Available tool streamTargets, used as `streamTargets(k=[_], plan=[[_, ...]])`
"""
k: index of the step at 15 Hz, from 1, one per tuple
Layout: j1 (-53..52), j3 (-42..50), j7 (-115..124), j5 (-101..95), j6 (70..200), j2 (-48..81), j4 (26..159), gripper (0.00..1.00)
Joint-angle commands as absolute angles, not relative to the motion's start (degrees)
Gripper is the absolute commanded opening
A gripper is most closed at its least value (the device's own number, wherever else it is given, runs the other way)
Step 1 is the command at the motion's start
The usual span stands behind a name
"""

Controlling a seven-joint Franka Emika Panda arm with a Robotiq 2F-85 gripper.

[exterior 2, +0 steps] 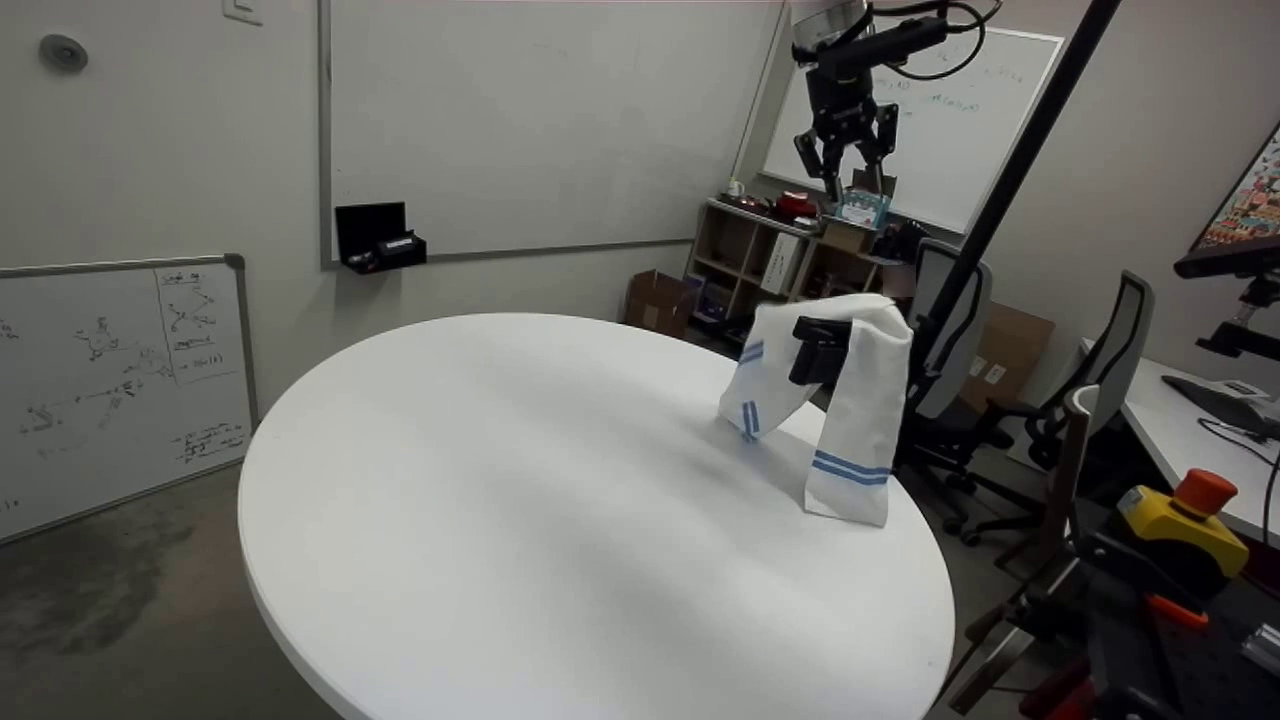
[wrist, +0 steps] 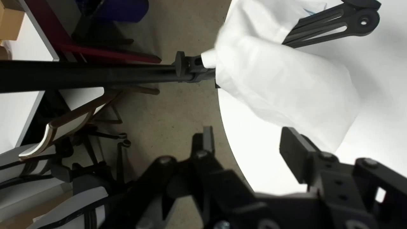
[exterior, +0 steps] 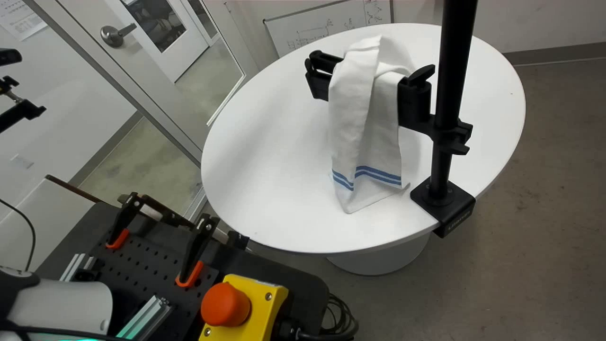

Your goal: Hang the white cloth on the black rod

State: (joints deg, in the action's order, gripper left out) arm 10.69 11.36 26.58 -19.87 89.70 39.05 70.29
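The white cloth [exterior: 364,113] with blue stripes hangs folded over the black rod [exterior: 415,102], with its ends hanging down on both sides. In an exterior view the cloth [exterior 2: 862,400] hangs on either side of the rod's end [exterior 2: 822,350], and its lower edges are at or close to the tabletop. In the wrist view the cloth [wrist: 286,76] covers the middle of the rod [wrist: 330,25]. My gripper [exterior 2: 857,190] is high above the cloth, apart from it. In the wrist view the gripper [wrist: 248,140] has its fingers wide apart with nothing between them.
A black vertical pole [exterior: 454,71] carries the rod and is clamped to the edge of the round white table [exterior: 265,180]. A dark bench [exterior: 303,284] with an emergency stop box [exterior: 265,308] stands near the table. Chairs [exterior 2: 1110,350] and shelves [exterior 2: 745,240] are beyond.
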Motion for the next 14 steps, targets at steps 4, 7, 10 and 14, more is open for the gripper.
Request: streamTargets(k=[4, 7, 10, 14], plan=[[8.5, 11.8, 23.8, -18.7, 88.8, 39.2, 69.2, 1.0], [8.4, 9.4, 17.8, -16.7, 91.5, 35.6, 74.9, 1.0], [7.5, 7.4, 12.8, -15.0, 92.7, 32.3, 81.0, 1.0], [6.4, 4.9, 5.5, -14.7, 97.0, 26.4, 91.8, 1.0]])
